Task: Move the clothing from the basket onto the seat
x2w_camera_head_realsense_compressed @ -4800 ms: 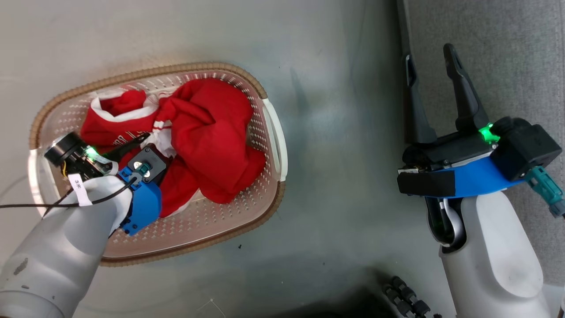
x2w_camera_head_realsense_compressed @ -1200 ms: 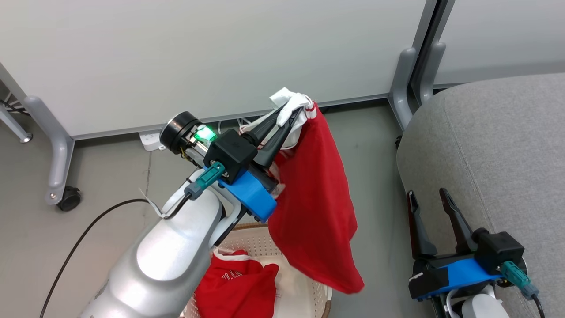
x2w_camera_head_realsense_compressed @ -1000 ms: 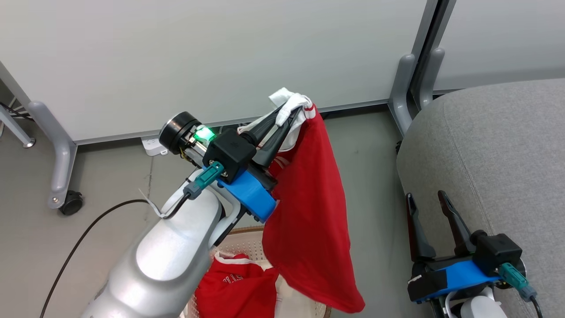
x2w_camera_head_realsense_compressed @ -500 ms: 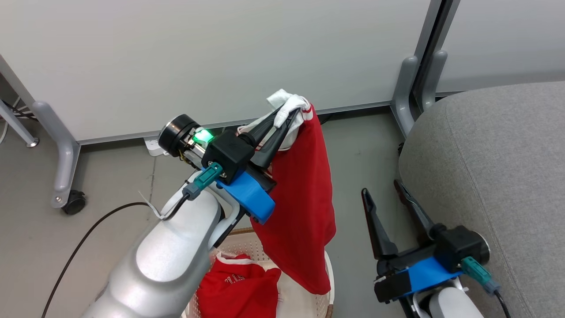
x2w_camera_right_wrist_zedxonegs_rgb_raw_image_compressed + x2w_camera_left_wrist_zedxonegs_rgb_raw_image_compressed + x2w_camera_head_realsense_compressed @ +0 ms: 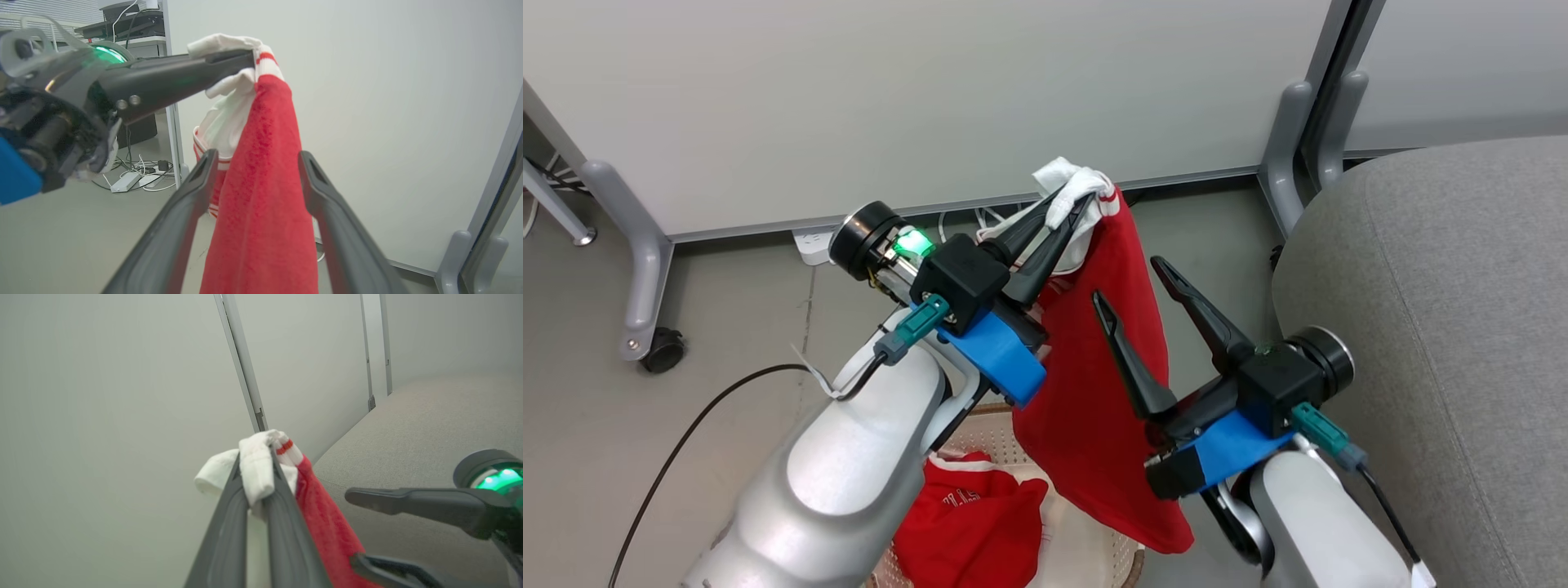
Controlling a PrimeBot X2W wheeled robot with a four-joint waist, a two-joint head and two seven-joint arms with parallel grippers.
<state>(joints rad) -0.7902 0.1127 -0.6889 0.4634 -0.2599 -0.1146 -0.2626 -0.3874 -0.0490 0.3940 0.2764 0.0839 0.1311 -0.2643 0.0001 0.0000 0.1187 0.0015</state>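
The left hand (image 5: 1072,198) is pinched tight on the white trim of a red garment (image 5: 1094,392), held high above the basket (image 5: 980,426). The garment hangs with its long axis vertical (trim end up, red hem pointing down toward the basket). The right hand (image 5: 1127,280) is spread wide, one finger on either side of the hanging cloth. A second red garment (image 5: 968,523) lies in the basket. The grey seat (image 5: 1437,310) stands to the right.

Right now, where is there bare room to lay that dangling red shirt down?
The seat is bare, right of the right gripper. The floor between the castor leg and the left arm is free. Crowded: the basket, holding another red garment under the hanging shirt.
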